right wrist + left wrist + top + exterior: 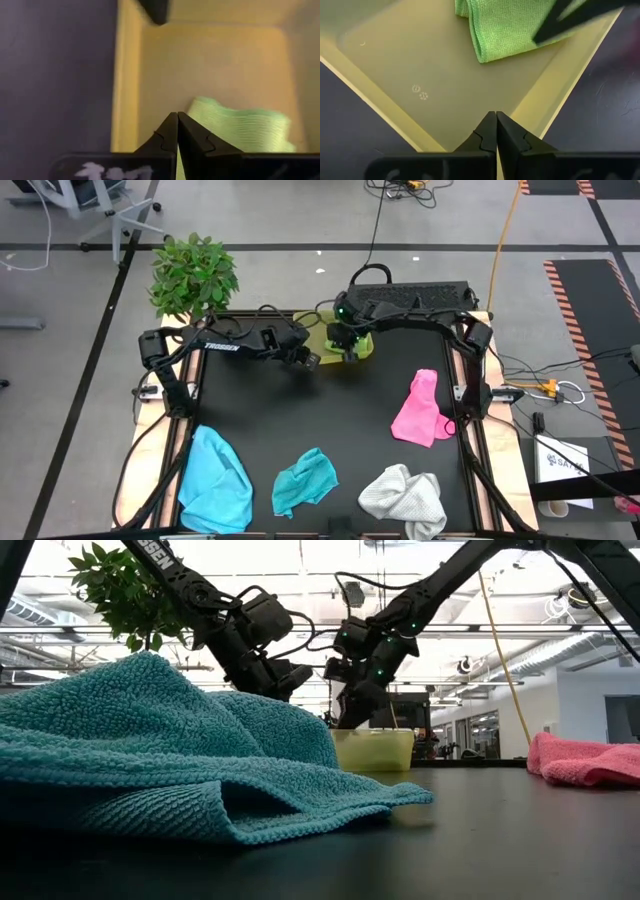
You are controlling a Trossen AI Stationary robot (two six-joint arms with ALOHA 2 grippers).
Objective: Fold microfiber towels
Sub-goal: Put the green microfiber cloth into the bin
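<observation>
A folded lime green towel (507, 27) lies flat in the yellow-green tray (357, 347) at the table's far middle. My right gripper (176, 116) is shut and slants down into the tray beside the lime green towel (245, 130). My left gripper (496, 116) is shut and hangs over the tray's left part (420, 75), with nothing between its fingers. The pink towel at the right, midway between the far and near edges, and, toward the near edge, the light blue towel (215, 480), the teal towel (305, 480) and the white towel (405, 495) lie crumpled on the black table. My right gripper's shut fingers (575, 17) slant down from the far right over the lime green towel's edge (200, 107) in the tray. Whether they touch the cloth, I cannot tell.
A potted plant (193, 275) stands at the table's far left corner. A black box with cables (420, 295) sits behind the tray. Bare black table (330, 415) stretches between the tray and the crumpled towels. In the low view the teal towel (150, 760) fills the foreground.
</observation>
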